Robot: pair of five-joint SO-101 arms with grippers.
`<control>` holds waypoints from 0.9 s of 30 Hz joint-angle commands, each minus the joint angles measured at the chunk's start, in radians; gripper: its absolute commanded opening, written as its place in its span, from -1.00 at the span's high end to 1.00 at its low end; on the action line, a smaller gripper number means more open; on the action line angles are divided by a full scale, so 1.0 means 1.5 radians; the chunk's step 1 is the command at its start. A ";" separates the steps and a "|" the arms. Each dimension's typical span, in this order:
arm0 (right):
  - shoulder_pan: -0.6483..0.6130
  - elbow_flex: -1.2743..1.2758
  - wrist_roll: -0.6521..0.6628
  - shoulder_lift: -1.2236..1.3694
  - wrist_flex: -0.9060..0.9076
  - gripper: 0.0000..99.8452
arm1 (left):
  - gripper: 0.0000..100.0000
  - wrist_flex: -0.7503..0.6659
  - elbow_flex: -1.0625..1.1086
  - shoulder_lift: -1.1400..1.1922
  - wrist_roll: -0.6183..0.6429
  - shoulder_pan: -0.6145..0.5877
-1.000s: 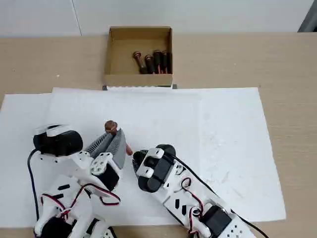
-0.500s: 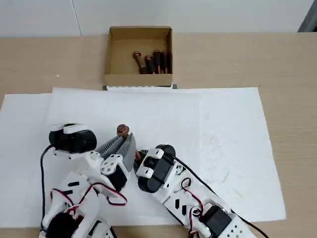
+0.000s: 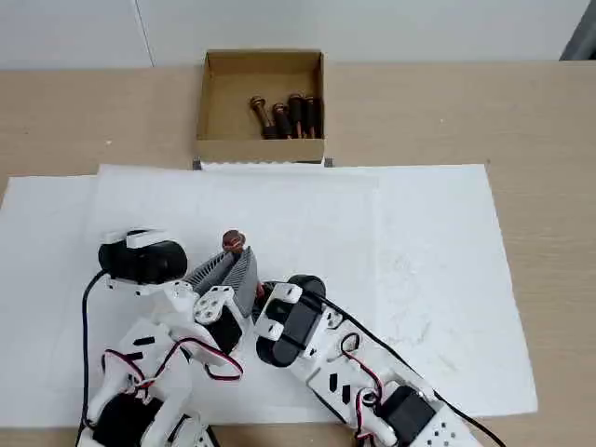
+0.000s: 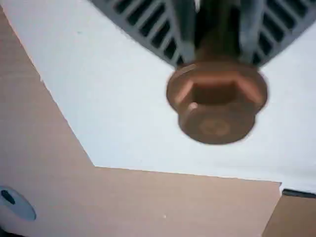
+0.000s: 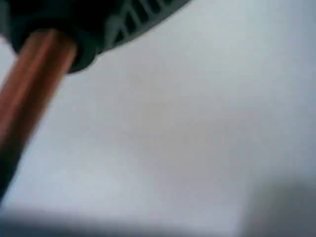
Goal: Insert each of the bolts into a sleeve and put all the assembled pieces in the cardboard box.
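Observation:
My left gripper [image 3: 233,265] is shut on a copper bolt [image 3: 234,242], whose hex head [image 4: 216,106] sticks out past the grey ribbed fingers [image 4: 148,29]. Just to its right my right gripper [image 3: 262,296] holds a black sleeve [image 5: 29,98]. The bolt's far end meets the sleeve in the right gripper's fingers [image 5: 133,17]. A bit of the bolt's shank shows between the two arms. The cardboard box [image 3: 261,149] stands at the table's back, with several assembled pieces [image 3: 289,116] lying in its right half.
Both arms hover over a large white paper sheet [image 3: 410,251] on the wooden table [image 3: 521,112]. A small round grey mark [image 4: 12,202] sits on the wood beyond the paper's edge.
My left arm has swung to the right, carrying the bolt up against the right gripper. The right arm has shifted slightly toward it.

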 commanded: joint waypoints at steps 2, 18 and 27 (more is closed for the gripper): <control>-0.005 -0.070 0.004 -0.007 -0.014 0.99 | 0.99 0.070 -0.003 -0.003 -0.019 0.008; 0.025 -0.071 0.003 -0.007 -0.014 0.99 | 0.99 0.140 -0.016 -0.002 -0.084 0.073; 0.025 -0.071 0.003 -0.007 -0.014 0.99 | 0.97 0.136 0.011 -0.002 -0.108 0.069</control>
